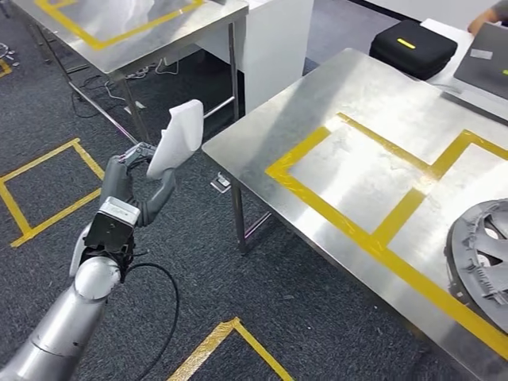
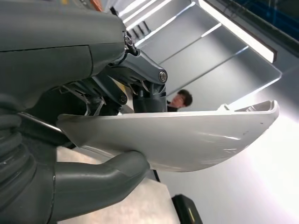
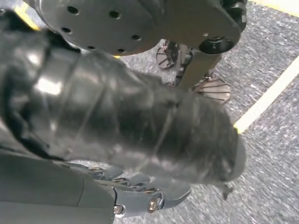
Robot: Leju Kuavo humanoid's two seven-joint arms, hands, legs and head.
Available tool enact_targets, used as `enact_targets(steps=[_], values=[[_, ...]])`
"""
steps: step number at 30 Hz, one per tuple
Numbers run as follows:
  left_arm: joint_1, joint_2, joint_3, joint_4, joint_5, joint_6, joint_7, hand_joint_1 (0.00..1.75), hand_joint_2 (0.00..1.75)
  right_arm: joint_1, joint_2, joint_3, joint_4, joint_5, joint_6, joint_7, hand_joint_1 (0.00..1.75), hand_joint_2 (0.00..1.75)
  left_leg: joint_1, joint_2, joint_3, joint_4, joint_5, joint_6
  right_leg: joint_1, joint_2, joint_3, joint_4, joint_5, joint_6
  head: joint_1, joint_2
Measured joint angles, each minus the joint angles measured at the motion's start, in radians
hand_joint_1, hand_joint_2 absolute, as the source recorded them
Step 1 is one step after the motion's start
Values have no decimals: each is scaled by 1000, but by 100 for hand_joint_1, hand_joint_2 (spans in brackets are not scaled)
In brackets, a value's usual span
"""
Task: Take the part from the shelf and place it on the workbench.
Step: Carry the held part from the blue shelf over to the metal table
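White plastic, the part (image 1: 178, 135) sits left of centre in the head view, pinched between the thumb and fingers of the left hand (image 1: 132, 184) over grey carpet, well short of the steel workbench (image 1: 282, 119) at right. The hold looks shallow, near one end, so a swing toward the bench could let it pivot or slip. The right hand (image 3: 141, 126) hangs over the floor; whether it is clenched I cannot tell.

Grey wheel cover (image 1: 479, 258) at the near right edge of the surface, inside a yellow-taped box. Black zip case (image 1: 413, 48) with a yellow label (far right, on a white table), grey laptop (image 1: 486, 70) just beside it. Black cable (image 1: 162, 305) on grey carpet (image 1: 287, 309) with yellow tape squares.
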Motion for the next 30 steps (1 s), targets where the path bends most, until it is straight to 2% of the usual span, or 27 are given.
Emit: enact_targets(steps=[2, 3, 4, 6, 7, 8, 9, 10, 11, 13, 14, 15, 30], values=[[-5, -2, -1, 2, 0, 0, 0, 175, 175, 1, 3, -18, 0, -31, 23, 16, 0, 0, 1, 15, 4, 1, -5, -10, -1, 24, 1, -4, 5, -12, 0, 0], [-7, -3, -2, 3, 0, 0, 0, 175, 175, 2, 5, -30, 0, -46, 35, 23, 0, 0, 4, 4, 4, 8, -14, -15, -3, 35, 2, -6, 7, -18, -1, 0], [-10, -4, -2, 4, 0, 1, 0, 175, 175, 2, 6, -41, 0, -58, 45, 29, 0, 0, 6, -19, -5, 34, -32, -20, -5, 45, 4, -9, 9, -24, -3, 0], [-13, -3, -2, 6, 0, 1, -1, 175, 175, 0, 9, -58, 0, -69, 55, 35, 0, 0, 10, -77, -57, 151, -93, -25, -8, 69, 6, -10, 11, -32, -7, 0], [-12, -2, -2, 8, 0, 2, -1, 175, 175, -2, 10, -65, 0, -71, 58, 36, 0, 0, 11, -92, -91, 222, -122, -26, -8, 82, 5, -10, 11, -34, -8, 0], [-10, -2, -2, 11, 0, 2, -1, 175, 175, -2, 11, -70, 0, -72, 60, 38, 0, 0, 11, -98, -117, 274, -136, -26, -7, 97, 5, -9, 12, -35, -8, 0], [-9, -1, -2, 13, 0, 2, -1, 175, 175, -3, 12, -74, 0, -72, 62, 39, 0, 0, 11, -100, -129, 292, -130, -25, -7, 112, 5, -9, 12, -35, -8, 0], [-9, -1, -2, 15, 0, 2, -1, 175, 175, -2, 13, -77, 0, -72, 62, 39, 0, 0, 11, -103, -121, 268, -103, -23, -6, 128, 6, -7, 12, -34, -8, 0], [-10, -1, -2, 16, 0, 2, -1, 175, 175, -2, 15, -81, 0, -72, 62, 40, 0, 0, 12, -112, -97, 210, -63, -21, -7, 143, 6, -5, 12, -34, -8, 0], [-12, -1, -2, 16, 0, 2, -1, 175, 175, -1, 18, -87, 0, -72, 62, 40, 0, 0, 16, -156, -40, 76, -3, -14, -8, 170, 2, 0, 12, -28, -8, 0], [-13, 0, -2, 16, 0, 2, -1, 175, 175, -2, 19, -90, 0, -72, 62, 40, 0, 0, 18, -177, -22, 32, 9, -12, -8, 179, -1, 3, 12, -25, -7, 0], [-13, 0, -2, 16, 0, 2, -1, 175, 175, -2, 20, -91, 0, -72, 62, 40, 0, 0, 19, -190, -14, 13, 8, -12, -8, 185, -4, 5, 12, -22, -7, 0], [-13, 0, -2, 17, 0, 2, -1, 175, 175, -3, 20, -91, 0, -72, 62, 40, 0, 0, 20, -191, -12, 7, 8, -12, -7, 189, -6, 7, 12, -21, -7, 0]])
